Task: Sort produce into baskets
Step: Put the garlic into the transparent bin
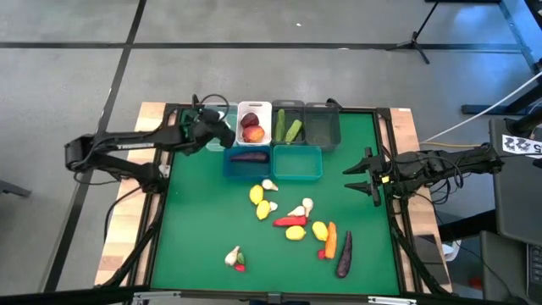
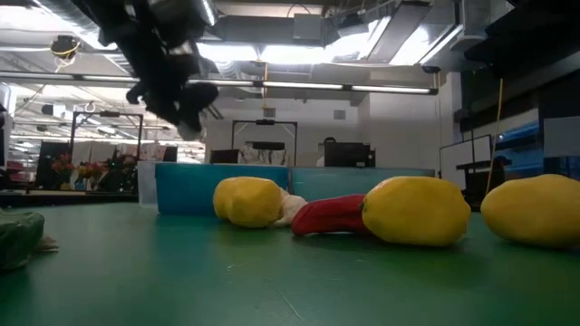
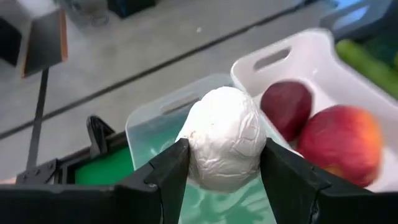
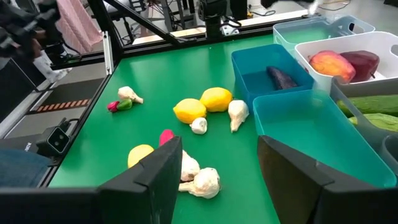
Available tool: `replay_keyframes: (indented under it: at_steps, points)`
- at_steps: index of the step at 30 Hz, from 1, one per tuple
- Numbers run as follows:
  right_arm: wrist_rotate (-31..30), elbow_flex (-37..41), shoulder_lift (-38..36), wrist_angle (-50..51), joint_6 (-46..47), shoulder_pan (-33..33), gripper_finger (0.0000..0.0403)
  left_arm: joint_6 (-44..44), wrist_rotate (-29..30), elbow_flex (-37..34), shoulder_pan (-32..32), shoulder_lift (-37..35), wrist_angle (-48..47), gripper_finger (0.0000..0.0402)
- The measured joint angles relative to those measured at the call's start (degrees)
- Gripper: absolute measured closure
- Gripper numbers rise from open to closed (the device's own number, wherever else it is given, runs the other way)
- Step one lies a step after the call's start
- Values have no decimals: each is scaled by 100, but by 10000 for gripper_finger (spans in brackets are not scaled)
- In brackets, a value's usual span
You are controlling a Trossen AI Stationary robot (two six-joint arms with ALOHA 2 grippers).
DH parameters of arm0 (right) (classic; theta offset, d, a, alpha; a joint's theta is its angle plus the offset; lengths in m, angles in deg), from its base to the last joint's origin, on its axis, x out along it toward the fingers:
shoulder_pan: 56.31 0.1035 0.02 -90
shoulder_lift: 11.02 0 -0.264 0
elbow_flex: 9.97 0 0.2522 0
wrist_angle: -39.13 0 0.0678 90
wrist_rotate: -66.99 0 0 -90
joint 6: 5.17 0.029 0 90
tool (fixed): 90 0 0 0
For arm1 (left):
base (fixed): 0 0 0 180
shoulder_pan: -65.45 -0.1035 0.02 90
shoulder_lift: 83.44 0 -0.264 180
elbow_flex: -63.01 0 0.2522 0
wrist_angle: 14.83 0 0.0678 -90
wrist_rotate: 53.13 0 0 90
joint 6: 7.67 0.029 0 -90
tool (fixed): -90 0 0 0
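Observation:
My left gripper point(image 1: 218, 129) hangs over the clear basket point(image 3: 158, 118) at the mat's far left and is shut on a white garlic bulb point(image 3: 224, 137). Beside it the white basket point(image 3: 283, 59) holds a red-yellow peach and a dark red fruit point(image 3: 339, 140). Behind the blue basket point(image 1: 247, 163) and teal basket point(image 1: 297, 163) stand two dark grey baskets point(image 1: 306, 124). Lemons point(image 1: 257, 195), garlic and other produce lie loose on the green mat. My right gripper point(image 1: 360, 176) waits open at the mat's right side, above the mat, with nothing between its fingers point(image 4: 155, 177). My left gripper pinches the garlic bulb by two opposite sides point(image 3: 202, 152) between its two fingers. The fingers come slanting down from the table's left side. The bulb is lifted clear, above the clear basket's opening.
The blue basket holds a dark eggplant point(image 1: 249, 156); one dark basket holds green cucumbers point(image 1: 286, 127). A red pepper point(image 1: 290, 221), a carrot point(image 1: 331, 240) and an eggplant point(image 1: 343, 254) lie on the mat's near half. Bare mat point(image 1: 195, 220) lies at the left.

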Motion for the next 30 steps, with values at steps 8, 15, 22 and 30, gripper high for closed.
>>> replay_keyframes:
  at_steps: [8,15,22,30]
  points:
    - [0,0,0,2,0,0,194,91,-635,0,-578,646,4,222]
    - [0,0,0,7,0,0,194,27,-984,0,-934,884,4,221]
    - [2,0,0,156,1,0,194,165,-1642,0,-1213,884,-7,181]
    - [2,0,1,165,31,2,194,779,-1863,0,-1094,792,4,132]
